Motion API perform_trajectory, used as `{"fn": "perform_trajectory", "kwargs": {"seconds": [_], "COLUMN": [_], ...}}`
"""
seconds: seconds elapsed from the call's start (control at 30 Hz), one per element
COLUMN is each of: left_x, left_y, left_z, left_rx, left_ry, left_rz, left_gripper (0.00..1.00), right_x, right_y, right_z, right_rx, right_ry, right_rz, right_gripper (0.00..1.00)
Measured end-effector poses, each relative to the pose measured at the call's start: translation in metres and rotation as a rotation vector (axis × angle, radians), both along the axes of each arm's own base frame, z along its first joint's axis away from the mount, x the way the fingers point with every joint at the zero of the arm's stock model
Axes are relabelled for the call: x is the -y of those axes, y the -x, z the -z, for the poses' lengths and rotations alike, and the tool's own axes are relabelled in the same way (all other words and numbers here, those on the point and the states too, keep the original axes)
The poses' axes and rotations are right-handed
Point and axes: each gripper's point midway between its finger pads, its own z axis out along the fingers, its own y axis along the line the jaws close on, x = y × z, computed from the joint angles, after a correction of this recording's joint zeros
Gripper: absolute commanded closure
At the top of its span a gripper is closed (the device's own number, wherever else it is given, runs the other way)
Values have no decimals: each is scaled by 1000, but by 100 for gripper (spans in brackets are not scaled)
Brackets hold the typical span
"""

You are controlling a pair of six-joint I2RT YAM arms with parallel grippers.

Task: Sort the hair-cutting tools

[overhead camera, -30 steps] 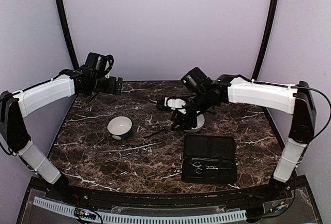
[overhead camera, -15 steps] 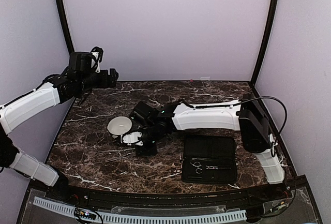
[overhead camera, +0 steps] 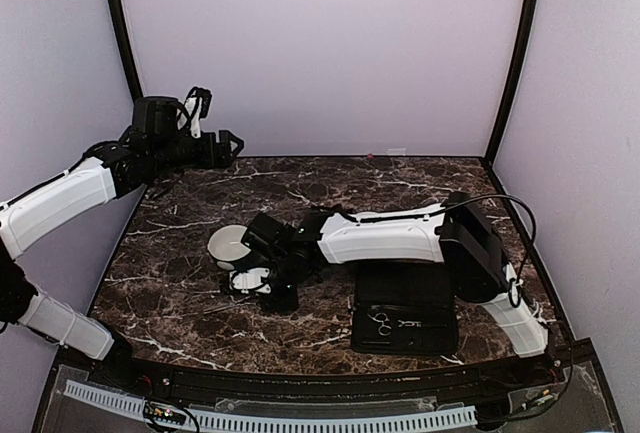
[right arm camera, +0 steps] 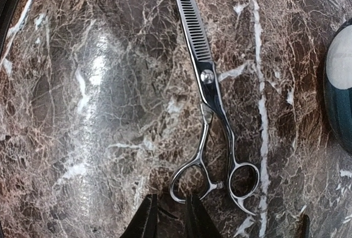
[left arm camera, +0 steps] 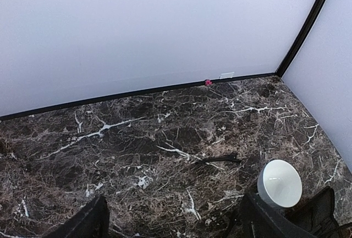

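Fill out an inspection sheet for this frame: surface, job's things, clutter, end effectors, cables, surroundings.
Surface: dark marble tabletop, white veins, no spills seen.
Job's things: thinning shears flat on the marble near a white bowl; scissors in the open black case; thin dark stick lying loose.
Clutter: nothing seen.
End effectors: left end effector open, raised, empty; right end effector low at the shears' ring handles, fingers close together, grip unclear.
Cables: black cable looping beside the right arm.
Surroundings: pale walls, black corner posts, small pink mark at the back wall's foot.
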Motion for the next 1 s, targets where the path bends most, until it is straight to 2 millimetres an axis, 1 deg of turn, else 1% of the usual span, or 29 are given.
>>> {"fn": "perform_trajectory", "kwargs": {"seconds": [0.23, 0.3, 0.43, 0.5, 0.7, 0.73, 0.77, 0.83, 0.9, 1.0], "left_x": [0, 0, 0, 0, -1, -1, -1, -1, -1, -1], "left_y": [0, 0, 1, 1, 1, 0, 0, 0, 0, 0], "left_z": [1, 1, 1, 1, 2, 2, 2, 2, 2, 2], "left_rx": [3, 5, 7, 8, 12, 12, 13, 14, 14, 14], "left_ry": [-11, -15, -24, -28, -43, -45, -47, -49, -50, -50], "left_rz": [9, 10, 13, 15, 17, 15, 14, 13, 14, 14], "left_gripper": [16, 16, 16, 16, 16, 16, 16, 16, 16, 17], "right_x": [-6, -9, -13, -12, -7, -2, 9, 20, 36, 51], "right_y": [-1, -2, -2, -1, 0, 1, 4, 7, 11, 16], "right_z": [13, 13, 14, 14, 14, 13, 13, 12, 9, 1], "right_rx": [-15, -18, -21, -28, -17, -14, -11, -11, -12, -16], "right_ry": [13, 10, 7, 13, 26, 35, 59, 85, 115, 135], "right_rz": [6, 6, 5, 7, -2, -2, -1, 1, 7, 21], "right_gripper": [80, 81, 95, 100, 100, 100, 100, 100, 100, 100]}}
